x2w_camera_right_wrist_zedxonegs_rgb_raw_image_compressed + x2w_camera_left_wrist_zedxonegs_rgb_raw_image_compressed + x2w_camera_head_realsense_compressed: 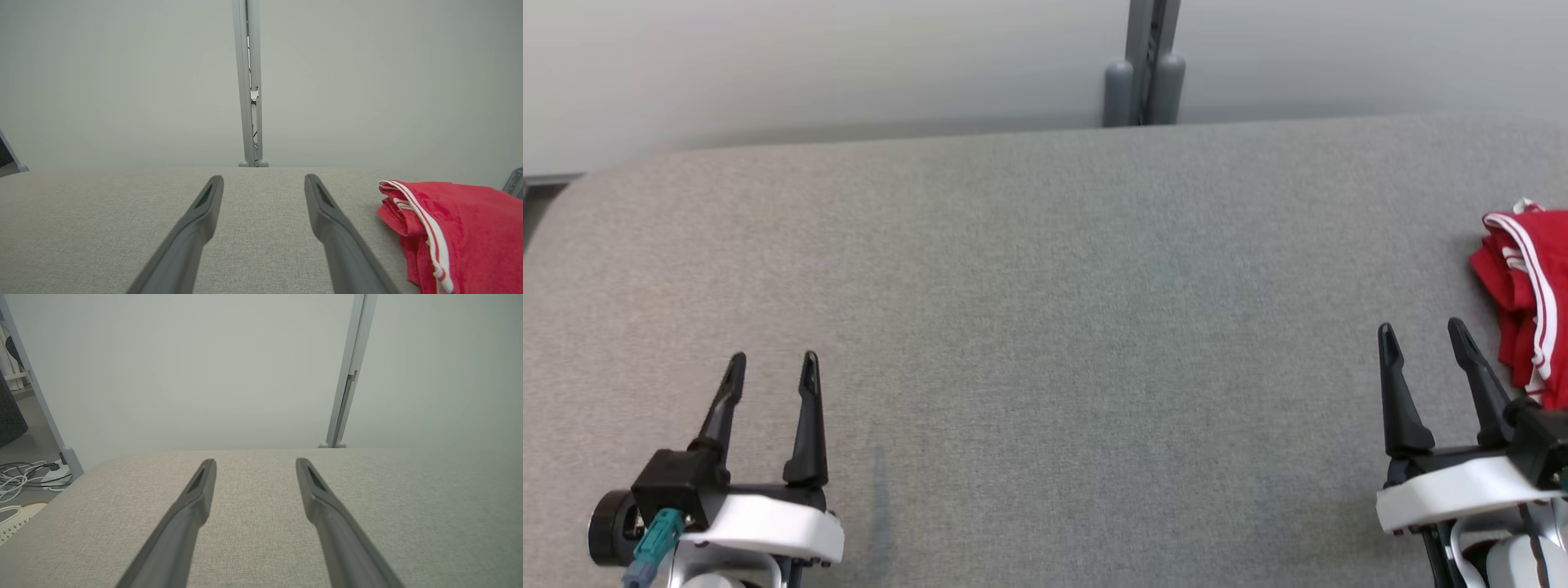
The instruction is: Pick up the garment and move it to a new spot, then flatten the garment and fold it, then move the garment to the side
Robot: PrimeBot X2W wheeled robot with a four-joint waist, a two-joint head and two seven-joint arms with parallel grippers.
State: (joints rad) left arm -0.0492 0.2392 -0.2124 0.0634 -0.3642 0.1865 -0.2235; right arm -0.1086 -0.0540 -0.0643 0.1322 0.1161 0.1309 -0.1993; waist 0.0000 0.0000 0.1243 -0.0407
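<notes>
At your far left, off the rounded corner of the grey padded table (1045, 327), a tangle of pale cables (24, 477) lies on the floor in the left wrist view. Your left gripper (773, 359) sits at the lower left of the head view, over the near part of the table, its two dark fingers spread wide with nothing between them, just bare fabric in the gap. It is well clear of the surface. Past the middle of the table, a grey upright post (1143, 65) stands behind the far edge against the pale wall (768, 65). Your right gripper (1421, 328) is at the lower right, fingers likewise wide apart and empty. The garment (1523, 302), red with white stripes, lies folded in a stack on the table at the right edge of the head view, partly cut off there. It is just beside the right gripper's outer finger, and the right wrist view shows a strip of table between them.
</notes>
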